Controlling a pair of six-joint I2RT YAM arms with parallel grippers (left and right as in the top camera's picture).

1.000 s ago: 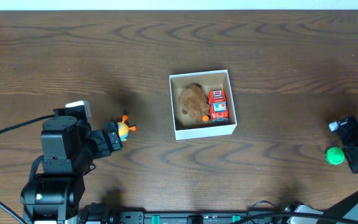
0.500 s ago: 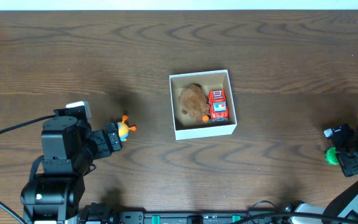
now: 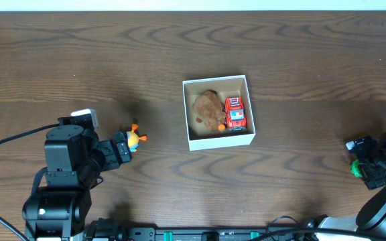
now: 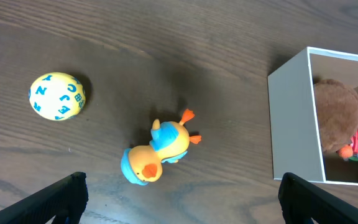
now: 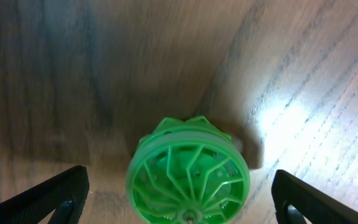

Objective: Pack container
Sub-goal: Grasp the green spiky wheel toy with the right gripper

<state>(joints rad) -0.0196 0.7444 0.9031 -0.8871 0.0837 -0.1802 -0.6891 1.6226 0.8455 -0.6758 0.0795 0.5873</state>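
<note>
The container (image 3: 218, 140) is a white-walled box with a tan inside at mid-table; it holds a brown plush toy (image 3: 208, 108) and a red toy truck (image 3: 235, 112). It also shows in the left wrist view (image 4: 296, 118). A yellow and blue duck toy (image 3: 134, 138) lies left of it, just ahead of my open left gripper (image 3: 122, 150); in the left wrist view the duck (image 4: 159, 153) lies between and beyond the fingers. My right gripper (image 3: 365, 163) is open with a green ribbed ball (image 5: 188, 175) between its fingers, not touching either.
A yellow ball with blue letters (image 4: 58, 95) lies left of the duck in the left wrist view. A black cable (image 3: 12, 137) runs from the left arm off the left edge. The table's front edge is close behind both arms.
My right gripper has moved left and down over the green ball, which now sits between its fingers. The left arm and duck have not moved.
</note>
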